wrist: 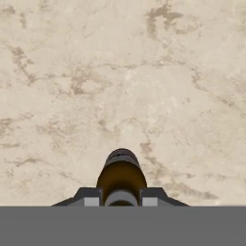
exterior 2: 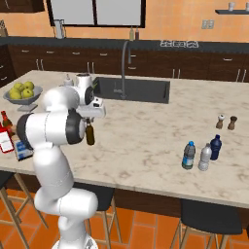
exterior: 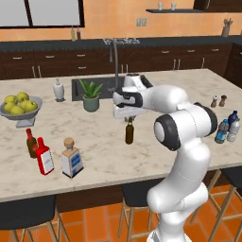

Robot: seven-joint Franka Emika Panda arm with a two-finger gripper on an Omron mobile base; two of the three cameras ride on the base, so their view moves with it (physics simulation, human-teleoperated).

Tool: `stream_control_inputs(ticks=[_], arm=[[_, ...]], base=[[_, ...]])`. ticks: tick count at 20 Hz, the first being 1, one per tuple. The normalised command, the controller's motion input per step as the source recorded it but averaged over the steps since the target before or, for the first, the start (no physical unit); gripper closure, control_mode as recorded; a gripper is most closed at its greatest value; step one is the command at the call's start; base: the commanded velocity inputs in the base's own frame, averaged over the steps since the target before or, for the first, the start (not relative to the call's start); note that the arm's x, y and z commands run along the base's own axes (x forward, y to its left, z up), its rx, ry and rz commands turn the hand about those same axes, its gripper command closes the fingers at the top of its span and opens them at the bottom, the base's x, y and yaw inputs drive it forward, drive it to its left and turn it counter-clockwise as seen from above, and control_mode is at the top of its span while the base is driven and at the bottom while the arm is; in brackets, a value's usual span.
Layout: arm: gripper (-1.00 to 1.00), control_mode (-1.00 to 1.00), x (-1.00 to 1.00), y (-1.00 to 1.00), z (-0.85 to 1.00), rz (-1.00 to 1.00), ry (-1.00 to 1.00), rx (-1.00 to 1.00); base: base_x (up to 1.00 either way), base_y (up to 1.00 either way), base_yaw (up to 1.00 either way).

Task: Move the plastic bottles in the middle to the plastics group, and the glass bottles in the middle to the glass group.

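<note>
The jaws are shut tight on the neck of the slim dark brown long-necked glass bottle (exterior: 129, 132). The gripper (exterior: 128, 116) points straight down over the middle of the pale marble desk (exterior: 156, 156). In the hand view the brown bottle (wrist: 121, 175) sits right between the two dark tips, w/ bare marble under it. I can't tell if its bottom is touching the desk or just off it.

Where it has to go: the glass group is near the desk's left front corner, a flat red bottle w/ a white label (exterior: 45, 157) & a short dark brown bottle w/ a red neck band (exterior: 31, 143) right next to it. The squarish clear bottle w/ a tan cork (exterior: 71, 158) stands just beside them, near the front edge.

The small clear water bottle w/ a blue label (exterior 2: 188, 155) stands next to the pale clear bottle (exterior 2: 205, 157) & the dark blue bottle (exterior 2: 215, 147), near the right front edge.

What could go wrong, I think:
- The hold is only on the thin neck, so the bottle could swing or slip out if the arm goes fast.
- The spot by the red bottle is crowded. Coming in low could knock the cork bottle or the red one over.
- Letting go too high could tip the tall bottle.
</note>
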Motion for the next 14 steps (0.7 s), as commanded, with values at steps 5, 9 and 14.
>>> stream_control_inputs(ticks=[5,9,14], arm=[[1.0,-1.0,-0.69,-0.05,0.52,0.0,0.03,0.06],[1.0,-1.0,-0.74,0.53,0.19,0.0,0.0,0.19],[1.0,-1.0,-0.57,0.9,0.01,0.0,0.0,0.07]], base=[[0.0,0.0,0.0],[0.0,0.0,0.0],[0.0,0.0,0.0]])
